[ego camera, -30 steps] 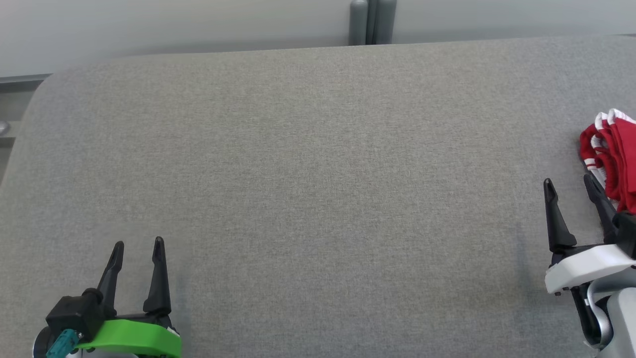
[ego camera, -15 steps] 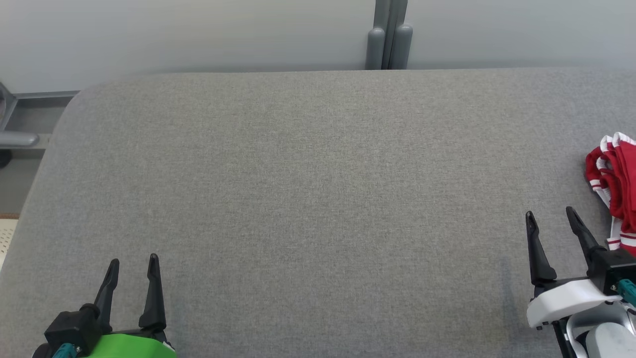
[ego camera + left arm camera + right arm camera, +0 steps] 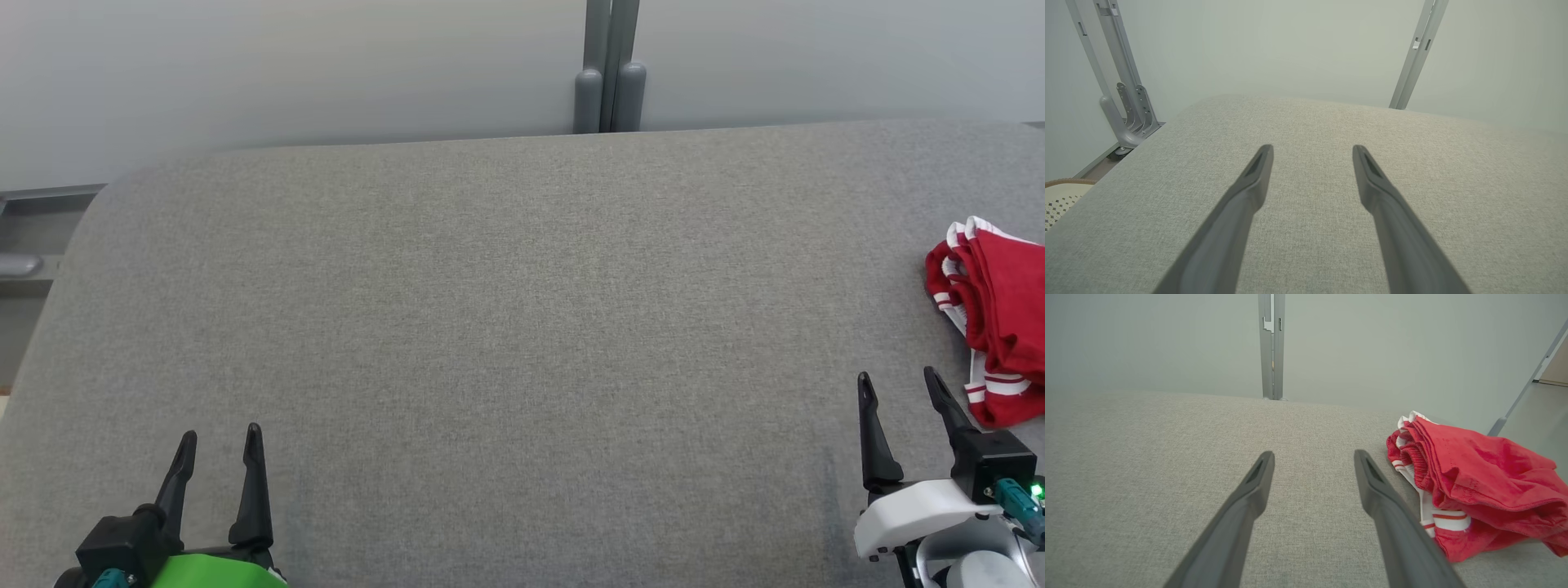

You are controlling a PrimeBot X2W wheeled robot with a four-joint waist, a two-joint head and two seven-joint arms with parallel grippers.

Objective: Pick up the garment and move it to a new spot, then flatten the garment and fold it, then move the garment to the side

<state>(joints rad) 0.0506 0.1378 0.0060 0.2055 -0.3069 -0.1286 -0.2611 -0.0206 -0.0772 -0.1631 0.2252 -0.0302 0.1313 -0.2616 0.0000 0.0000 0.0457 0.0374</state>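
Head view, looking down on a wide tabletop [image 3: 522, 327] covered in plain grey woven fabric, with rounded corners at its far end. A pale wall [image 3: 286, 65] runs behind it, and a grey metal post [image 3: 608, 82] rises at 12 o'clock against the tabletop's far edge.

The garment [image 3: 992, 318], red with white-striped trim, lies folded in a loose stack at 3 o'clock. It rests on the fabric and is cut off by the edge of the view. Its folds and a gathered band face the middle of the tabletop.

The left gripper [image 3: 220, 433], on a bright green mount, sits at 7 o'clock. Its two dark fingers point toward 12 o'clock, spread apart and holding nothing, with bare grey fabric between them. It is well apart from the garment.

The right gripper [image 3: 896, 377], on a white mount, sits at 4 o'clock. Its fingers are likewise spread wide and grasp nothing. The garment lies just beside its outer finger, toward 1 o'clock of it (whether cloth and finger touch cannot be told). In the right wrist view the stack lies at 3 o'clock, outside the gap between the fingers, with its striped hem nearest the finger.

In the left wrist view, slanted grey metal struts [image 3: 1122, 77] stand at 10 o'clock beyond the tabletop's corner.
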